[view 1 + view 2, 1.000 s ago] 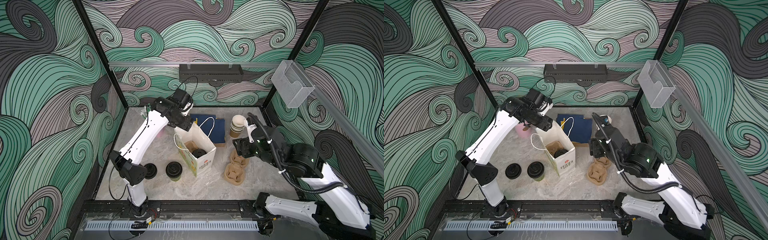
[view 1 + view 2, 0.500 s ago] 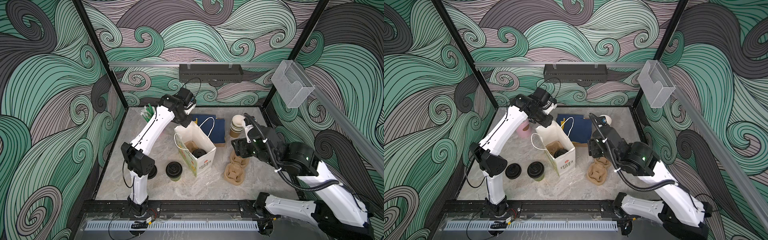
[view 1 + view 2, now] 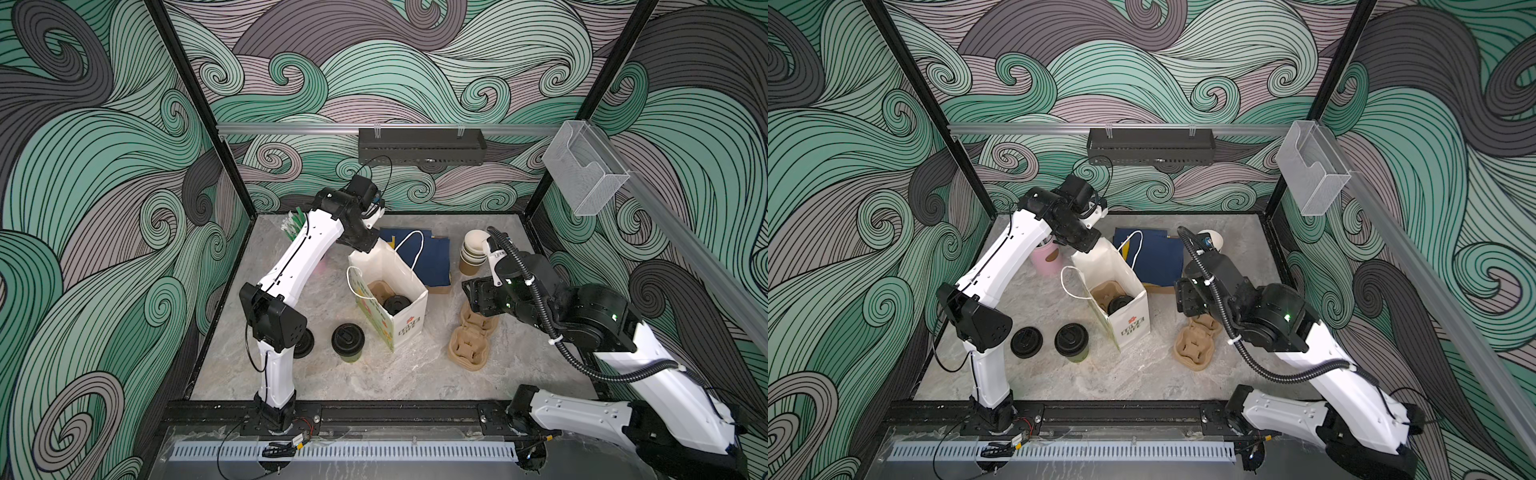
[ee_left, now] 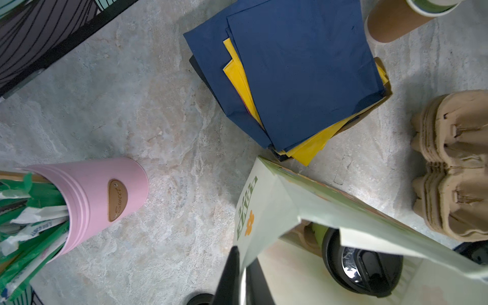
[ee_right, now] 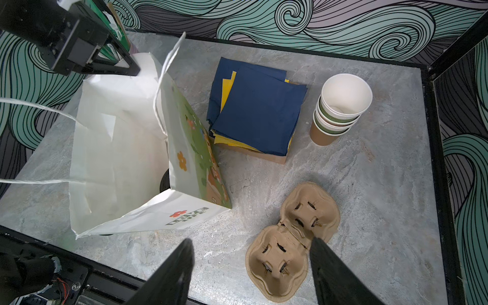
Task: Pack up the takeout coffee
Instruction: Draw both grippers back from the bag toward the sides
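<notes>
While left gripper (image 4: pixel 241 266) pinches the bag (image 3: pixel 405 326) (right gripper (image 5: pixel 252 240) wide, empty), one black-lidded olive cup (image 3: pixel 348 341) stands.

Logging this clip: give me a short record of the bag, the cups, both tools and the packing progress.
bag: white paper bag, upright, open
inside bag: packed cup, lidded, in a cardboard carrier
outside bag: unpacked cup, lidded, standing beside a loose lid
left tool: shut on the bag's rim
right tool: open, empty, above the spare carriers
progress: one of two cups packed
</notes>
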You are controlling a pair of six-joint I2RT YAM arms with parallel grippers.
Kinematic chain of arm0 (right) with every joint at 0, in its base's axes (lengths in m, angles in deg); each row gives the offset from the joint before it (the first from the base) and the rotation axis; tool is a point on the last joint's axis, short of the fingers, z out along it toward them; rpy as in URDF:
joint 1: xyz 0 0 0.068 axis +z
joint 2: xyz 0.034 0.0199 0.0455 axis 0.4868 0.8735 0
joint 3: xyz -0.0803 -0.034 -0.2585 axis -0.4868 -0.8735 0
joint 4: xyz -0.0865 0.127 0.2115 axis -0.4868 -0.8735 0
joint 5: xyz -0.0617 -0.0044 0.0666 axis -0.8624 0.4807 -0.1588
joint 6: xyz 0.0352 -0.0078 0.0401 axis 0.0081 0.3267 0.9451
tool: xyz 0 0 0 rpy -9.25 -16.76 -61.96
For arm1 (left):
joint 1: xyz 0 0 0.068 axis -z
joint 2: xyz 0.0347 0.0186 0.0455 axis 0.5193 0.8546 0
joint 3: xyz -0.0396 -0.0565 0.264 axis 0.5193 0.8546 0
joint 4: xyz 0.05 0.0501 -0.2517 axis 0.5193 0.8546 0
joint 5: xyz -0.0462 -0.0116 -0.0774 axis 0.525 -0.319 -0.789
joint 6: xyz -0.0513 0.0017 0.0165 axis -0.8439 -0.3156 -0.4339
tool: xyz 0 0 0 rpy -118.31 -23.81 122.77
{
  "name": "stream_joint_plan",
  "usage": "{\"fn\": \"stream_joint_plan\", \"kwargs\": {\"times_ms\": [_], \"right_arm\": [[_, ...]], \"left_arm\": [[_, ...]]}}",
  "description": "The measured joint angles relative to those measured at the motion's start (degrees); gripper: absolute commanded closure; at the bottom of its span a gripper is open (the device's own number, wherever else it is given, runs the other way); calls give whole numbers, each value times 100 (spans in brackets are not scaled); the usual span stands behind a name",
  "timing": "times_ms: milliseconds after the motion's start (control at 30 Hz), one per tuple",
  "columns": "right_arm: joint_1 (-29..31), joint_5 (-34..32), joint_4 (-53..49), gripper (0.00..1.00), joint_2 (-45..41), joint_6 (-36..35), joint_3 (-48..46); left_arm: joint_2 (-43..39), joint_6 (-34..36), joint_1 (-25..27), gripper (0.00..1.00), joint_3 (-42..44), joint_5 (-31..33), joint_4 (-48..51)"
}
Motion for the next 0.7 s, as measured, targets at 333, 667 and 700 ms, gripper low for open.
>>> {"fn": "stream_joint_plan", "kwargs": {"times_ms": [333,667,700], "right_arm": [[0,92,2,29,144,-4,-9],[0,317,31,29,269,-24,-83],[0,348,46,29,280,-24,-96]], "left_arm": [[-918,-782,-949,100,841,0,-24],[-3027,-2035,-1718,100,3268,44,-927],[-3189,-2214,-1762,100,3414,48,-1001]]}}
